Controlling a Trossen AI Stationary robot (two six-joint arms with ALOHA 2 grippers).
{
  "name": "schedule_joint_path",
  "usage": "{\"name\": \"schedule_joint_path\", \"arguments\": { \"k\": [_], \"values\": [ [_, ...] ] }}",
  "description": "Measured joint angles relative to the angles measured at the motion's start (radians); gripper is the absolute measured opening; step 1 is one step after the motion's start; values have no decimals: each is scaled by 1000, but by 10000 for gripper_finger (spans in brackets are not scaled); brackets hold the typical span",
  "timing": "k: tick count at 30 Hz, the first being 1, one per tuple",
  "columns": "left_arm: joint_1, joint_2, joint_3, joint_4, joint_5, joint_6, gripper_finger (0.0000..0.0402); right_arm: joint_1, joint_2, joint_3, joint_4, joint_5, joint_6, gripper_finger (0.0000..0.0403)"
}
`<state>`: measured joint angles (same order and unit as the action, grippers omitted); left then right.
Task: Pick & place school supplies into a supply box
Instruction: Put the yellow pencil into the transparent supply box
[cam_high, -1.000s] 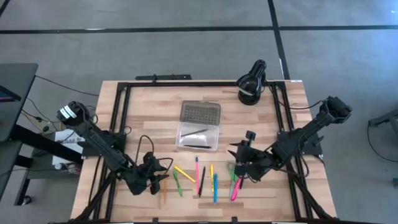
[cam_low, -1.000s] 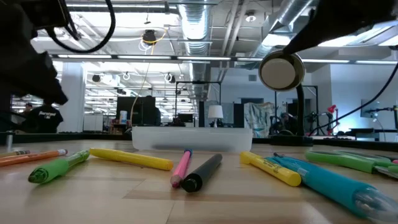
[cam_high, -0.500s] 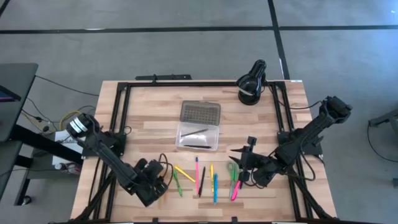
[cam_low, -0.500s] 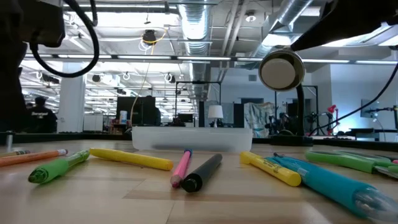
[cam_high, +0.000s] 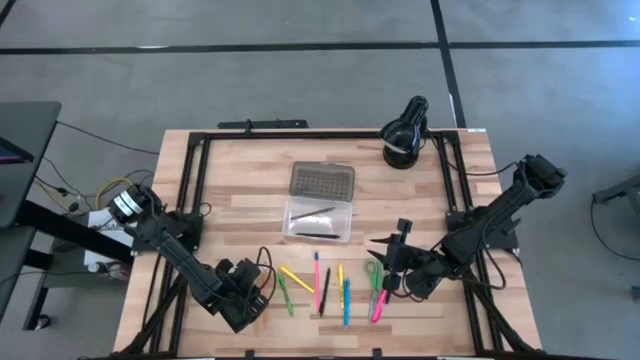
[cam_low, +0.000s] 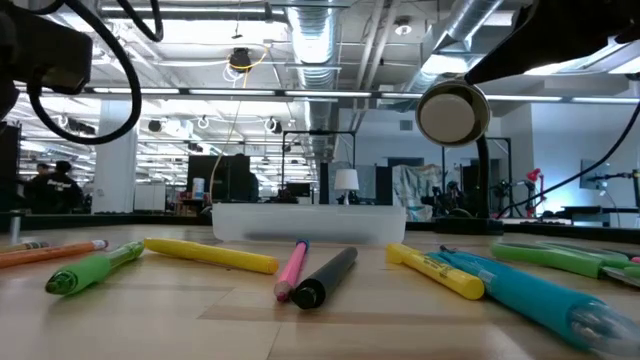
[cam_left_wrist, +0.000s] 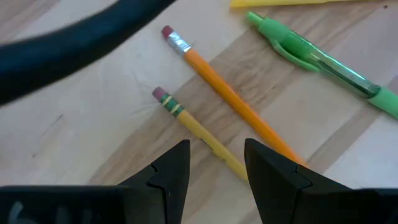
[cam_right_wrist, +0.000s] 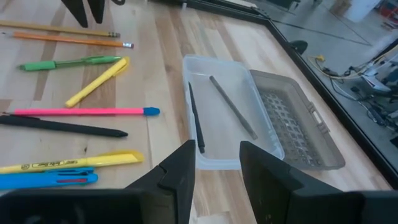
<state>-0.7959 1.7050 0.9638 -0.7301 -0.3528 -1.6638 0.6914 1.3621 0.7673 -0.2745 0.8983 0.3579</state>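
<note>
The school supplies lie in a row near the table's near edge: yellow marker (cam_high: 296, 278), green pen (cam_high: 284, 295), pink pen (cam_high: 317, 280), blue pen (cam_high: 347, 303), green-handled scissors (cam_high: 372, 275). The clear supply box (cam_high: 320, 218) stands open at mid-table with its dotted lid (cam_high: 322, 182) folded back; a black pen (cam_right_wrist: 194, 118) and a grey pencil (cam_right_wrist: 233, 106) lie inside. My left gripper (cam_left_wrist: 214, 168) is open, low over the row's left end, with a finger on each side of a yellow pencil (cam_left_wrist: 193, 127) beside an orange pencil (cam_left_wrist: 230, 99). My right gripper (cam_right_wrist: 217, 168) is open above the scissors, facing the box.
A black round lamp (cam_high: 403, 135) stands at the far right corner. A black frame rail (cam_high: 300, 134) runs along the table's edges. More pens lie near the camera in the low view: a black marker (cam_low: 325, 277) and a blue pen (cam_low: 540, 290).
My left gripper has moved toward the near edge and now covers the two pencils at the row's left end; it is still moving slowly. My right gripper has shifted slightly toward the near edge, uncovering the scissors.
</note>
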Motion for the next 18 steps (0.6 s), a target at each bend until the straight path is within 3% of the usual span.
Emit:
{"name": "schedule_joint_path", "arguments": {
  "k": [9, 18],
  "values": [
    [10, 74, 4, 20, 43, 48, 146, 0, 0, 0, 3, -2, -11, 121],
    [11, 71, 5, 1, 80, 67, 146, -22, 1, 0, 33, -5, -45, 121]
  ]
}}
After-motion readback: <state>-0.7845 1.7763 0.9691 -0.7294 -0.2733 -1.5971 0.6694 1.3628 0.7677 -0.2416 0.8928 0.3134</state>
